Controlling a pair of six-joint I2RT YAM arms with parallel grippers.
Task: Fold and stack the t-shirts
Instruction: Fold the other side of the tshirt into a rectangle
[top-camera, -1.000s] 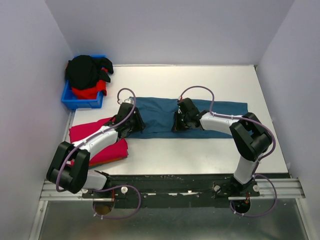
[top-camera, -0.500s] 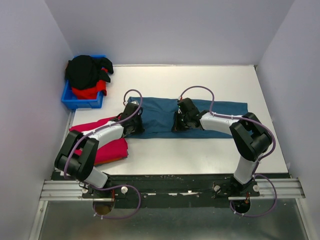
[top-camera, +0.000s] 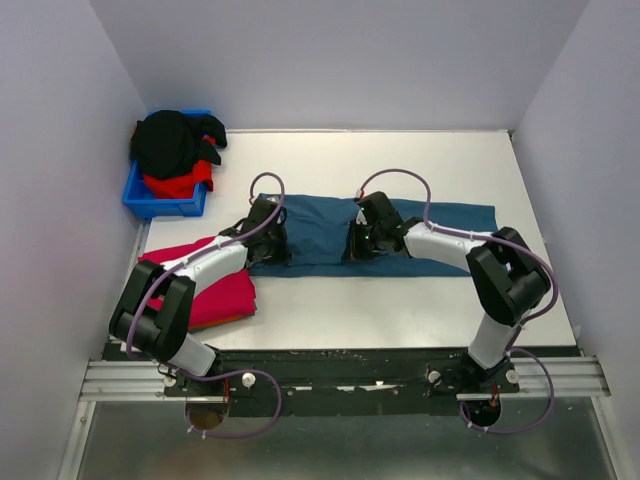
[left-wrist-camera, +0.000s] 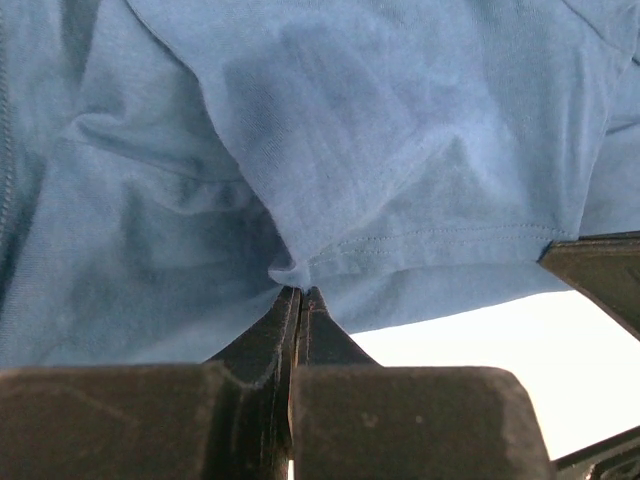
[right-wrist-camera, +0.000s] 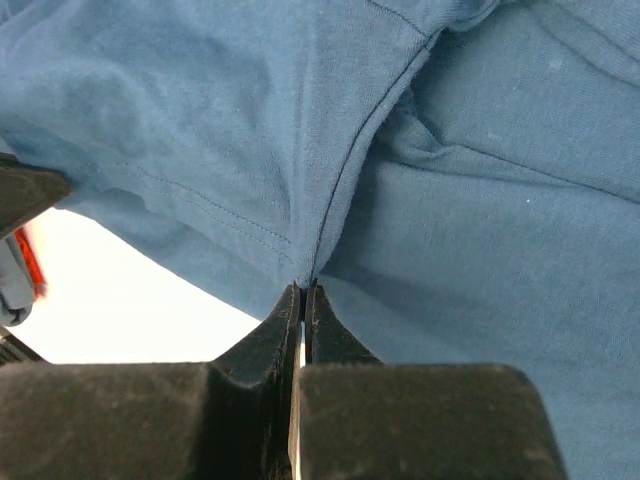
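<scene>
Left wrist view: the left gripper (left-wrist-camera: 299, 300) has just clenched on a fold at the 9 o'clock end of the teal-blue t-shirt (left-wrist-camera: 380, 150), spread in the middle of the table (top-camera: 420, 300). The right gripper (right-wrist-camera: 303, 292) pinches its middle hem. Both grips seem firm, so folding can start.

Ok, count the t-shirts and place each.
6: teal shirt spread mid-table, crimson, orange and grey shirts folded in a stack at the left, black shirt and red shirt heaped in the blue bin. More may be hidden.
</scene>
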